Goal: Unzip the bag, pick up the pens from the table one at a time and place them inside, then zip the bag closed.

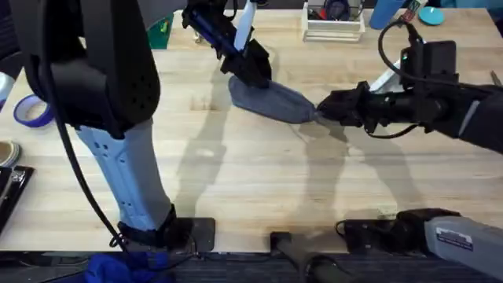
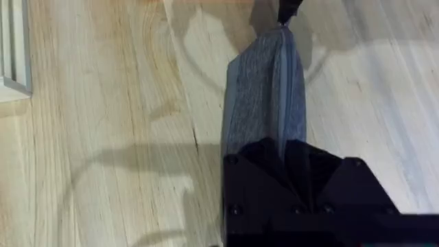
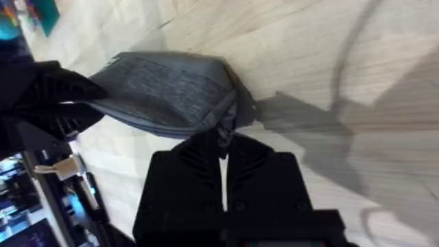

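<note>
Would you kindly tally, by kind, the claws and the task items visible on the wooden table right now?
Claws: 2, the left claw and the right claw, one at each end of the bag
Bags: 1, the blue-grey bag, lying on the table
Pens on the table: 0 visible
Total: 3

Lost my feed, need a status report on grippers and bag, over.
Left gripper shut on one end of the bag. Right gripper shut on the other end. Bag zipped on table. No obstruction.
</note>
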You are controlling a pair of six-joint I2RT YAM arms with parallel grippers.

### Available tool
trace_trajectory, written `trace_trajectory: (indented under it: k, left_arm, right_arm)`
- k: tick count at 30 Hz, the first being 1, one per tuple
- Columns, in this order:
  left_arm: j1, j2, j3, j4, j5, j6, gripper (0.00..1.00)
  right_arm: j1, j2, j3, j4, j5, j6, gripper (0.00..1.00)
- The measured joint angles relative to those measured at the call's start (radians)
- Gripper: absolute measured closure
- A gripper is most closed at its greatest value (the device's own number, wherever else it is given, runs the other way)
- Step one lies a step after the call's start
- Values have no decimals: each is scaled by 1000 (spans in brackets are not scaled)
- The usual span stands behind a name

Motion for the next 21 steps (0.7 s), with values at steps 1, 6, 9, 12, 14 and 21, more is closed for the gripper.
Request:
trace_trajectory:
  k: [1,6,9,12,14,21]
  left_arm:
    - [0,0,0,0,0,0,959]
    - [0,0,0,0,0,0,959]
    - [1,0,0,-1,0,0,959]
    - [1,0,0,-1,0,0,958]
    - [1,0,0,-3,0,0,958]
    - [2,0,0,-3,-1,0,959]
  right_arm:
    - [6,-3,-5,5,12,3,970]
    - [17,-16,-22,22,44,32,970]
    - [20,-17,-41,43,56,55,968]
    - [24,-19,-72,88,62,82,969]
    - [29,-25,-93,117,67,98,969]
    - [42,-30,-121,156,88,128,968]
